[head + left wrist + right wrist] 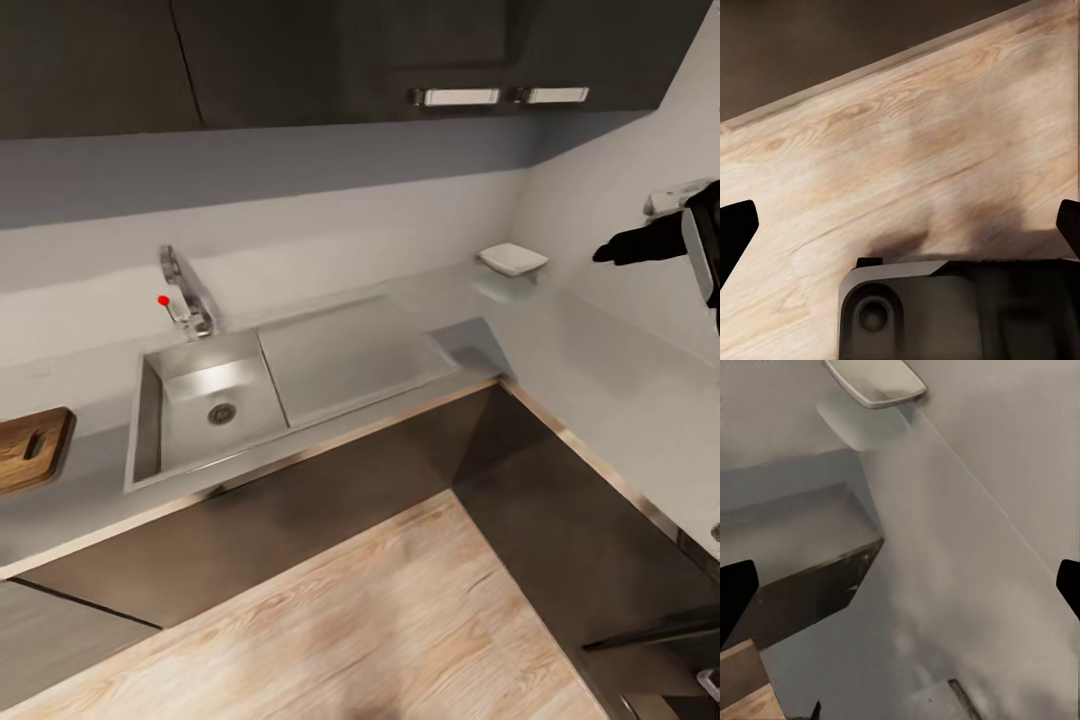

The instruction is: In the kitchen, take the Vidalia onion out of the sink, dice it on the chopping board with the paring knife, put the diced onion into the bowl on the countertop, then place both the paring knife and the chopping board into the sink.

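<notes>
- We see the sink [205,400] set in the counter [90,500] ahead of us, its basin bare steel around the drain; no onion shows in it from the head view.
- The chopping board [30,450] lies on the counter at the far left edge of the head view, just beside the sink's left rim, only its handle end in sight.
- The bowl [513,259] sits in the back corner of the counter, well apart from the sink, beyond the draining board [350,355].
- Our right gripper [606,253] hangs raised above the right-hand run of counter, its dark tip pointing left toward the bowl, which lies near and slightly lower. In the right wrist view the two fingertips [736,596] stand wide apart with nothing between them, so it is released and empty.
- Our left wrist view looks down on the wooden floor [915,150]; those fingertips [735,232] are likewise spread and hold nothing.
- We judge the left arm the nearer one to the sink and board, while the right is nearer the bowl.
</notes>
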### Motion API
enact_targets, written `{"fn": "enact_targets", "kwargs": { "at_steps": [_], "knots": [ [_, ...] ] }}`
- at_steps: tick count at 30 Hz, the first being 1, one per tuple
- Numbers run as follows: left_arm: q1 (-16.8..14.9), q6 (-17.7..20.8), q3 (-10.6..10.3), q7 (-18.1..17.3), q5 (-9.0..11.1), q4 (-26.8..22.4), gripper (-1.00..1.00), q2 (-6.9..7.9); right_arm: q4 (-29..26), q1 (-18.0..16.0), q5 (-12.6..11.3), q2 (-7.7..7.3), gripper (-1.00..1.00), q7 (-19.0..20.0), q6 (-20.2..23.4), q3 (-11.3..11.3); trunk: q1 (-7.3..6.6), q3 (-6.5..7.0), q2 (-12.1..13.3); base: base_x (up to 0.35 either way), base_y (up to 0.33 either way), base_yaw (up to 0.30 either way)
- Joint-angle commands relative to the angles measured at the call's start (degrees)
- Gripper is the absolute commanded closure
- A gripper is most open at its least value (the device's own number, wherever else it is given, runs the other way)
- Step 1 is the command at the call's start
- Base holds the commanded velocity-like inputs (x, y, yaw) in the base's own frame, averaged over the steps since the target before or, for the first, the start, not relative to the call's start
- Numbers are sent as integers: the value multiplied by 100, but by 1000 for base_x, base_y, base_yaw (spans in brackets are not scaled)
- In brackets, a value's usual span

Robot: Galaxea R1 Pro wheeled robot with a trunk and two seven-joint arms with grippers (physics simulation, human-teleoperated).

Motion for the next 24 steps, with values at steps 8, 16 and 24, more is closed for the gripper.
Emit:
{"fn": "enact_targets", "kwargs": {
  "at_steps": [8, 16, 24],
  "knots": [
    [1, -8, -34, 24, 53, -13, -100, 9, 70, -5, 52, -64, -100, 138, 14, 31, 6, -9, -10, 183, -243, 0],
    [1, -8, -34, 24, 54, -25, -100, 9, 676, -13, 55, 45, -100, 79, -3, 31, 6, -9, -10, 96, -224, 0],
    [1, -13, -34, 24, 60, -29, -100, 9, 745, -7, 59, 364, -100, 60, -3, 34, 6, -9, -10, 53, 23, 0]
  ]
}}
